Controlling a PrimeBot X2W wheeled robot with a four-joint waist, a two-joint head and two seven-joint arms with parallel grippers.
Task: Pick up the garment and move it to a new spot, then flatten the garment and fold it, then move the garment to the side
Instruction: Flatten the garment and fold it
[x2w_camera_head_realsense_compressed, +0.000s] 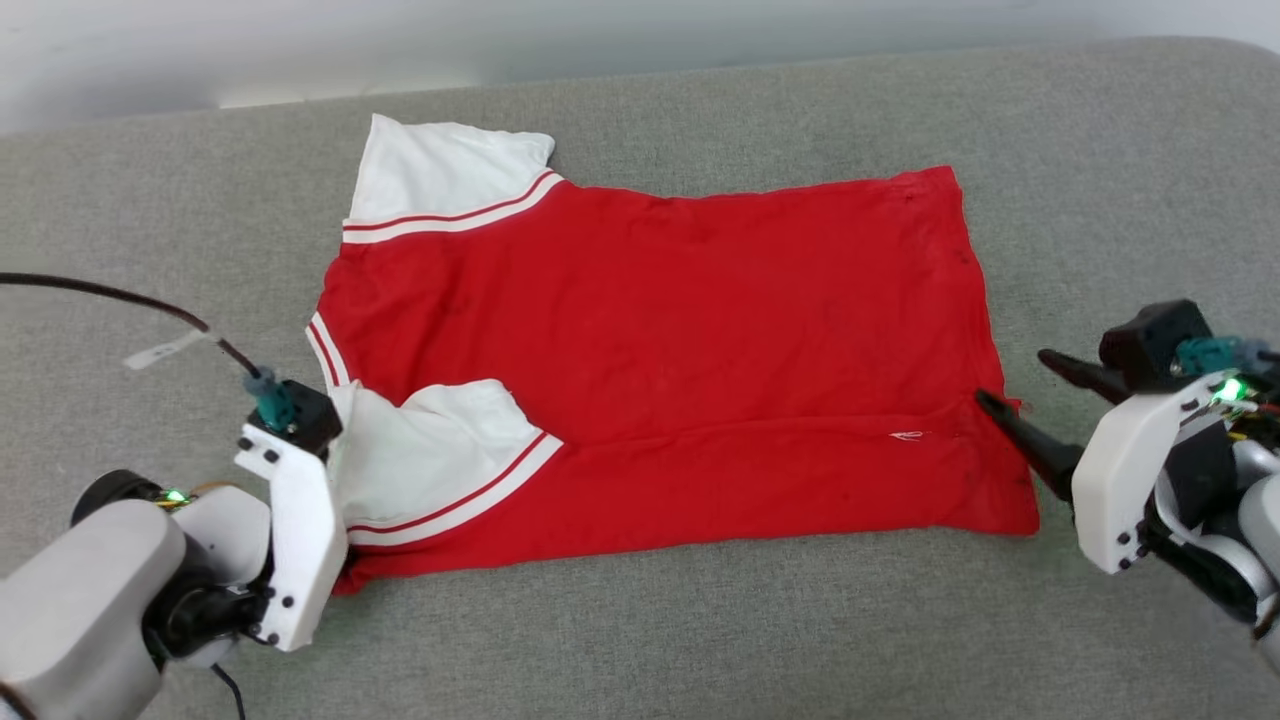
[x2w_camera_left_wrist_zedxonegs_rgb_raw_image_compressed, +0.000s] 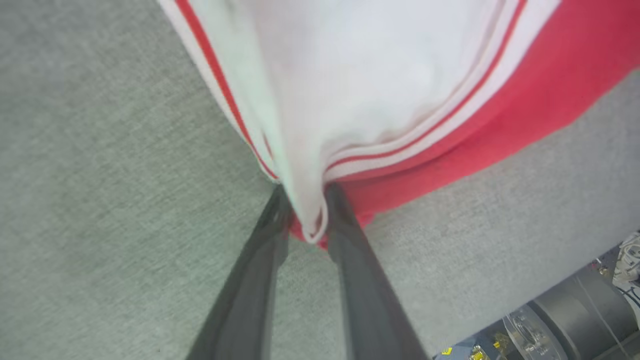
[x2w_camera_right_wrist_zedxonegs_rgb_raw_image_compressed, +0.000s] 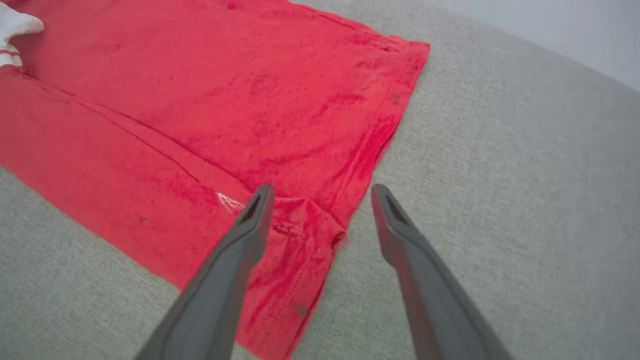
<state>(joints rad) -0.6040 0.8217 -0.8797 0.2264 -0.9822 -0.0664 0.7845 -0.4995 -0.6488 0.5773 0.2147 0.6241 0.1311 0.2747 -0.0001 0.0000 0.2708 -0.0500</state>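
Grey padded surface (x2w_camera_head_realsense_compressed: 1100, 180), coarse felt-like weave, rounded along the far edge. Pale blank wall (x2w_camera_head_realsense_compressed: 600, 30) behind at 12 o'clock.

At 8 o'clock in the head view, left gripper (x2w_camera_left_wrist_zedxonegs_rgb_raw_image_compressed: 306, 202) clenched on the garment (x2w_camera_head_realsense_compressed: 680, 330). Two long dark tapering fingers pinching a bunched fold of white sleeve cloth with a sliver of red beneath, fabric squeezed into a narrow ridge between the tips. White angular housing (x2w_camera_head_realsense_compressed: 300, 530) hiding those fingers from the head camera, teal connector (x2w_camera_head_realsense_compressed: 272, 400) on top. Dark cable (x2w_camera_head_realsense_compressed: 120, 295) arching away toward 9 o'clock, small white label (x2w_camera_head_realsense_compressed: 160, 350) hanging from it.

At 4 o'clock, right gripper (x2w_camera_right_wrist_zedxonegs_rgb_raw_image_compressed: 322, 192) released and gripping nothing. Smooth matte fingers spread wide, one tip over the wrinkled hem corner, the other over bare grey weave, straddling the hem edge. No contact with the cloth.

Garment spread nearly flat across the middle of the surface, roughly rectangular, soft bright red knit, collar end toward 9 o'clock, hem toward 3 o'clock. At 11 o'clock, far sleeve (x2w_camera_head_realsense_compressed: 440, 170), white, flat, fan-shaped, closed by a red-and-white striped band. At 7 o'clock, near sleeve (x2w_camera_head_realsense_compressed: 440, 450), white, rumpled, lying on the red body, same striped band curving along its edge. Long shallow crease (x2w_camera_head_realsense_compressed: 750, 425) running across the near part from 9 toward 3. Small white stitched mark (x2w_camera_head_realsense_compressed: 908, 435) near the hem. Faint dark specks scattered over the red cloth.
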